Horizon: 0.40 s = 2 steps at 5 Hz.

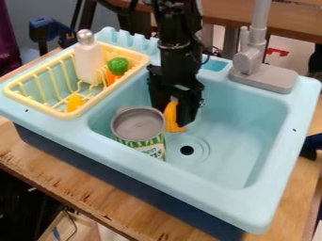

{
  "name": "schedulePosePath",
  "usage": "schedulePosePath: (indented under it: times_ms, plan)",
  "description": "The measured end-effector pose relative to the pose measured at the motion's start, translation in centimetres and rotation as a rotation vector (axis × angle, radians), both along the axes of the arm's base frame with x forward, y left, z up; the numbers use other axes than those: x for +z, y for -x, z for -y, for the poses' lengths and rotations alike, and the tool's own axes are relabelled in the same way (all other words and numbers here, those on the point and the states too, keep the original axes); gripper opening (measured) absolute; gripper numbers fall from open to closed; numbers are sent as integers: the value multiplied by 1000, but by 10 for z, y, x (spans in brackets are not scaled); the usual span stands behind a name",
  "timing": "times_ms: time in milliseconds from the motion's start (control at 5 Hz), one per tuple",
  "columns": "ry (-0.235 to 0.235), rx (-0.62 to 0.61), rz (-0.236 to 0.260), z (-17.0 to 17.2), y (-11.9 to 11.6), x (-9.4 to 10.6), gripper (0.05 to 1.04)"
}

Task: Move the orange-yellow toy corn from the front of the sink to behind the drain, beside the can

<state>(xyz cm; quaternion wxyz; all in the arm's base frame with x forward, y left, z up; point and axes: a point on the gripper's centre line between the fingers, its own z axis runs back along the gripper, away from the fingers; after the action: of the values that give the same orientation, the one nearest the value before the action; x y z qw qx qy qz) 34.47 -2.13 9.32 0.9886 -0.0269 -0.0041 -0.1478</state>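
Observation:
The black gripper (172,112) hangs down into the light blue sink (252,136), a little left of its middle. It is shut on an orange, elongated toy (170,116), which stands roughly upright and is partly covered by the right finger. Just left of the toy is an open-topped can (140,126) with a grey inside and a green and yellow label, standing in the sink's left part.
A yellow drying rack (55,113) at the upper left holds a white bottle (88,61), a green round toy (117,65), an orange piece (112,77) and a yellow-orange piece (75,102). A grey faucet (252,59) rises at the sink's back right.

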Motion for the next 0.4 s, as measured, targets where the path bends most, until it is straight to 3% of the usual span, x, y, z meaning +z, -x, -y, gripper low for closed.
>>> schedulePosePath:
  times_ms: [400]
  plan:
    - [28, 30, 101, -6, 0, 43, 1000]
